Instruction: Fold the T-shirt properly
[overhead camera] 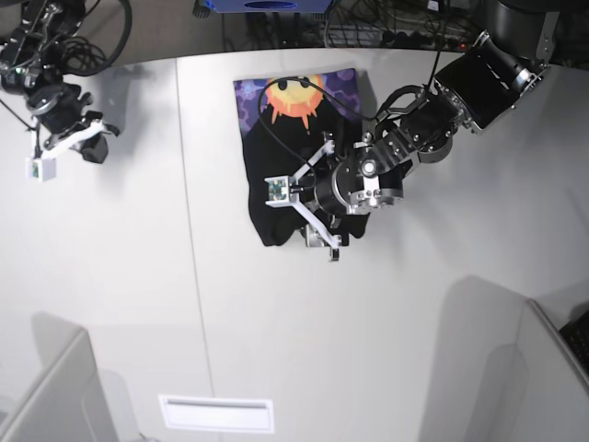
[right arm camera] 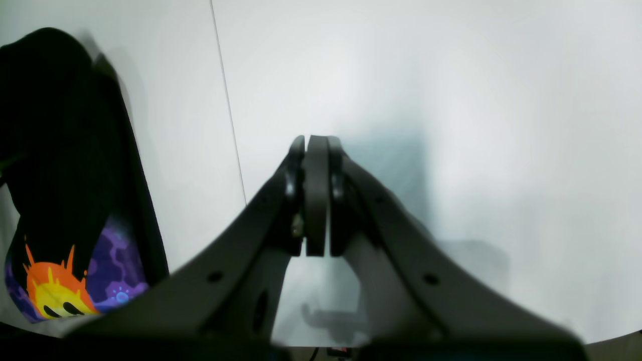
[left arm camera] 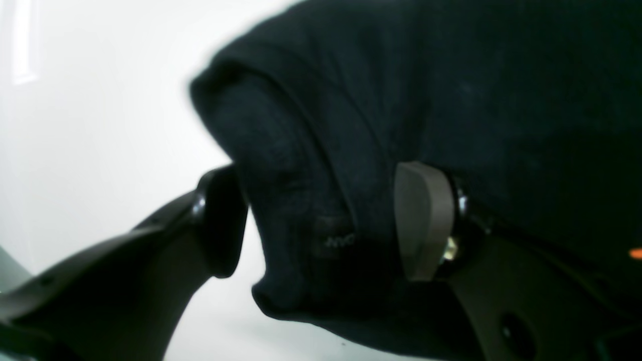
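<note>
The T-shirt lies folded on the white table, black with its sun-face print at the far end. My left gripper reaches over the shirt's near part. In the left wrist view the gripper has its jaws apart, with a thick fold of black cloth between them. My right gripper hovers at the table's far left, away from the shirt. In the right wrist view it is shut and empty, with the shirt and print at the frame's left.
A seam runs down the table left of the shirt. Grey partitions stand at the near left and near right. A white slot plate sits near the front edge. Cables lie beyond the far edge.
</note>
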